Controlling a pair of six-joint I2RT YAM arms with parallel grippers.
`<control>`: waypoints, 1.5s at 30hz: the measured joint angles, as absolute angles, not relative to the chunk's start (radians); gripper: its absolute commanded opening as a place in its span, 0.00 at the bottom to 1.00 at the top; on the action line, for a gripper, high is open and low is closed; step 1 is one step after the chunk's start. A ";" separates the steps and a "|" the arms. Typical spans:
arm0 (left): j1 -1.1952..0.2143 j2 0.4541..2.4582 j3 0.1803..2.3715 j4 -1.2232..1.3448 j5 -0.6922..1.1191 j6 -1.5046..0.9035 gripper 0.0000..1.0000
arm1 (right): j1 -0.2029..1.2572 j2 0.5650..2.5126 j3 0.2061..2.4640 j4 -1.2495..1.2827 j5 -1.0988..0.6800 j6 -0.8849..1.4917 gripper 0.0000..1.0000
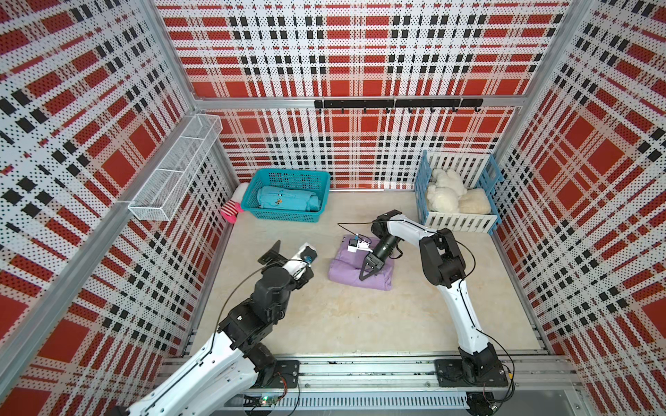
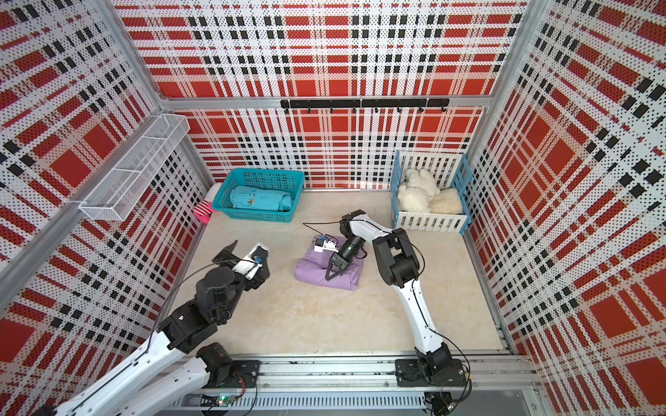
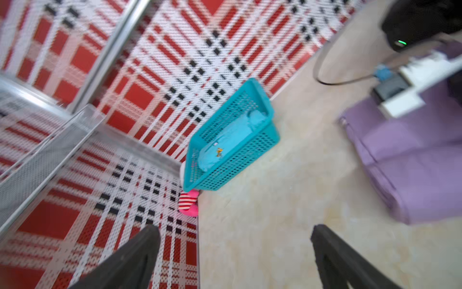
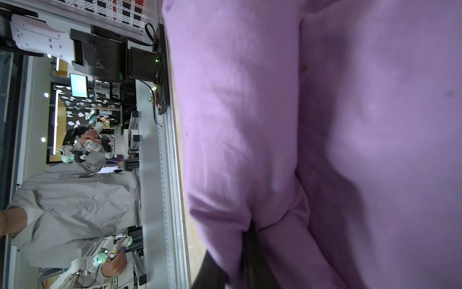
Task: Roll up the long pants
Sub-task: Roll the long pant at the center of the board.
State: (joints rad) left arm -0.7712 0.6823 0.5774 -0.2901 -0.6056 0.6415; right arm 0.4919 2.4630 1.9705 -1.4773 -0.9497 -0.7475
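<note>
The long pants lie as a thick folded lilac bundle in the middle of the floor. My right gripper reaches down onto the bundle's top near its front edge. It is shut on a fold of the lilac cloth. In the right wrist view the pants fill most of the frame and a fold runs between the dark fingers. My left gripper hangs open and empty above the floor, left of the bundle and apart from it. The pants show at the side of the left wrist view.
A teal basket with a teal rolled garment stands at the back left. A pink striped sock lies beside it. A blue-and-white crate of plush stands back right. A wire shelf juts from the left wall.
</note>
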 measured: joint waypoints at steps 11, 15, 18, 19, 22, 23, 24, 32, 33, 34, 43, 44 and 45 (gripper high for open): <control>-0.989 1.205 0.527 -0.265 -0.527 0.879 0.99 | 0.488 2.469 1.970 -1.481 -0.960 -0.748 0.00; -0.926 1.315 0.532 -0.151 -0.478 0.939 0.99 | 0.487 2.469 1.964 -1.481 -0.966 -0.751 0.00; -0.898 1.374 0.543 -0.064 -0.465 0.978 0.96 | 0.487 2.469 1.951 -1.478 -0.973 -0.752 0.00; -0.896 1.397 0.547 -0.031 -0.466 0.994 0.95 | 0.487 2.469 1.947 -1.477 -0.976 -0.751 0.00; -0.893 1.457 0.557 0.048 -0.463 1.025 0.93 | 0.485 2.469 1.943 -1.474 -0.981 -0.752 0.00; -0.893 1.475 0.561 0.065 -0.456 1.034 0.92 | 0.485 2.469 1.942 -1.473 -0.982 -0.751 0.00; -0.893 1.489 0.564 0.077 -0.452 1.038 0.92 | 0.485 2.469 1.942 -1.473 -0.982 -0.751 0.00; -0.894 1.603 0.626 0.189 -0.434 1.065 0.85 | 0.483 2.469 1.940 -1.472 -0.985 -0.751 0.01; -0.895 1.612 0.630 0.199 -0.431 1.068 0.83 | 0.483 2.469 1.940 -1.472 -0.984 -0.751 0.01; -0.897 1.623 0.636 0.205 -0.428 1.074 0.79 | 0.483 2.469 1.940 -1.472 -0.984 -0.751 0.01; -0.892 1.716 0.712 0.171 -0.383 1.097 0.26 | 0.482 2.469 1.938 -1.473 -0.969 -0.745 0.17; -0.891 1.723 0.716 0.170 -0.379 1.102 0.20 | 0.481 2.469 1.938 -1.473 -0.966 -0.744 0.18; -0.891 1.728 0.721 0.168 -0.377 1.108 0.14 | 0.480 2.469 1.938 -1.473 -0.963 -0.742 0.18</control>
